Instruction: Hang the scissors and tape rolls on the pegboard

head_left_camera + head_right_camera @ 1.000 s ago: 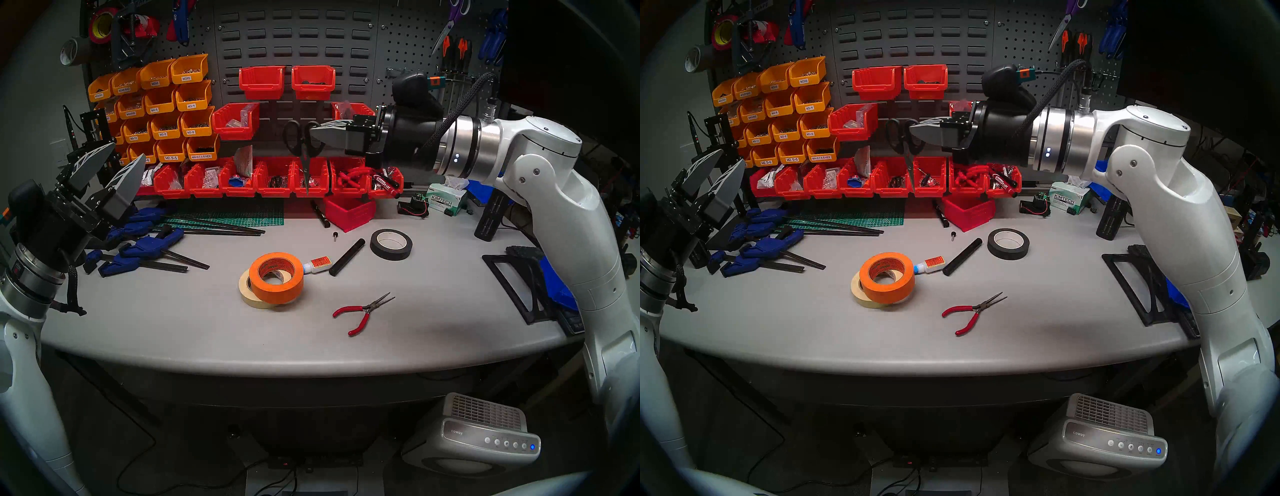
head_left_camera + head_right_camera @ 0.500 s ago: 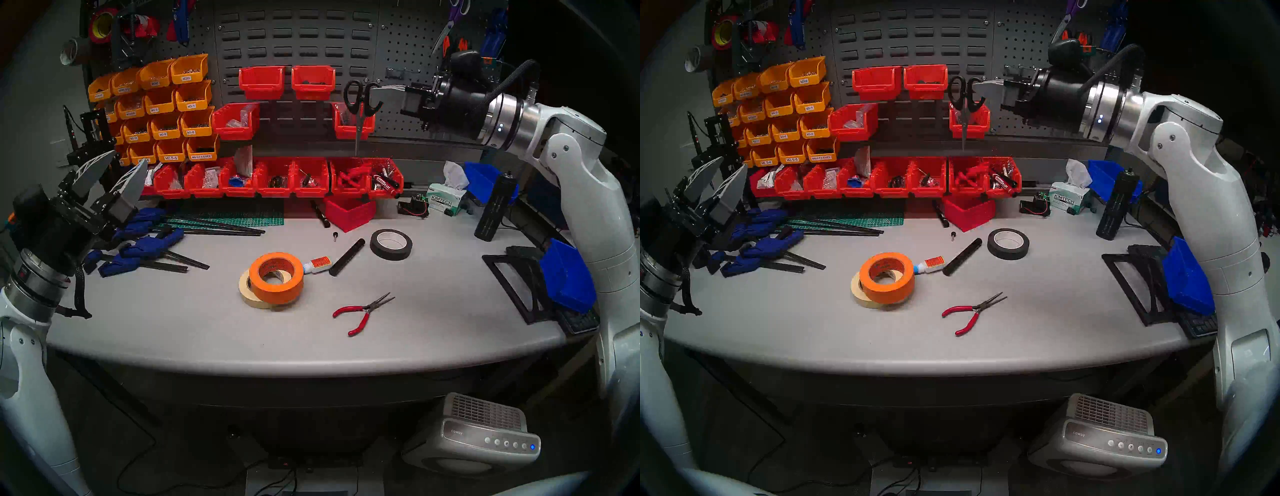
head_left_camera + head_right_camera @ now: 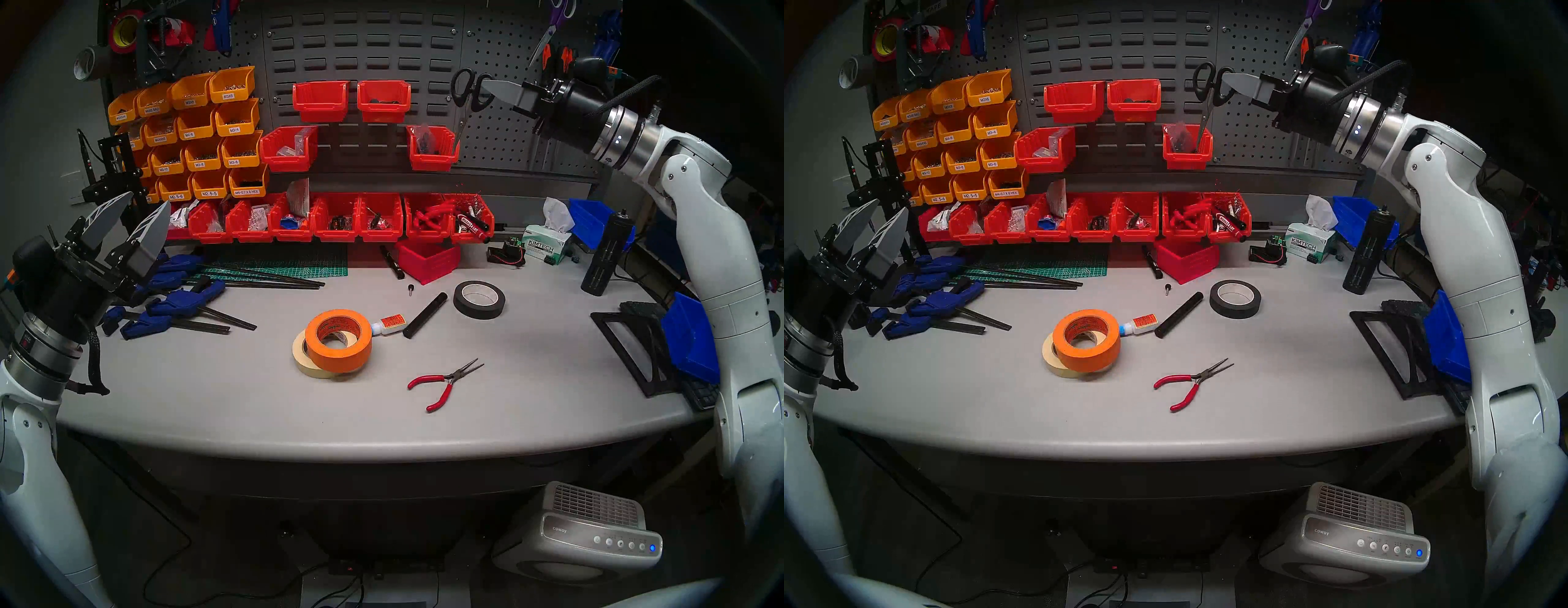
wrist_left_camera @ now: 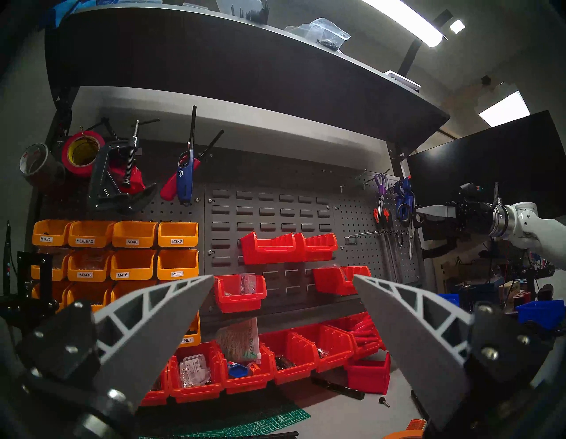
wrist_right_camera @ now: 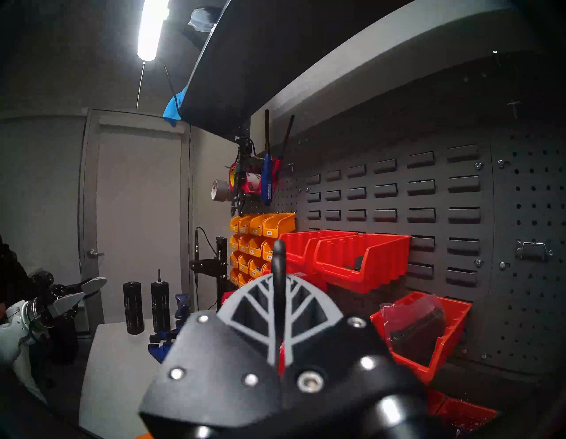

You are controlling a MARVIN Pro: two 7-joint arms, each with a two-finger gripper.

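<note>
My right gripper (image 3: 488,87) (image 3: 1225,80) is shut on one black loop handle of the scissors (image 3: 462,87) (image 3: 1204,83). It holds them high in front of the right pegboard (image 3: 500,55) (image 3: 1250,51). Their silver blades hang down and slightly left, above a red bin. In the right wrist view the black handle (image 5: 278,260) sticks up between the closed fingers. The orange tape roll (image 3: 339,339) (image 3: 1086,339) leans on the cream tape roll (image 3: 302,356) (image 3: 1050,354) at the table's middle. My left gripper (image 3: 146,204) (image 4: 283,294) stands open and empty at the far left.
A metal bracket hook (image 5: 533,251) sits on the pegboard right of the scissors. Purple scissors (image 3: 551,25) and orange-handled tools hang above my wrist. On the table lie a black tape roll (image 3: 479,299), red pliers (image 3: 445,382), a glue bottle (image 3: 388,325) and blue clamps (image 3: 169,297).
My right arm carried the scissors up and to the right, from in front of the lower red bins to the right pegboard panel. The left gripper only drifted slightly.
</note>
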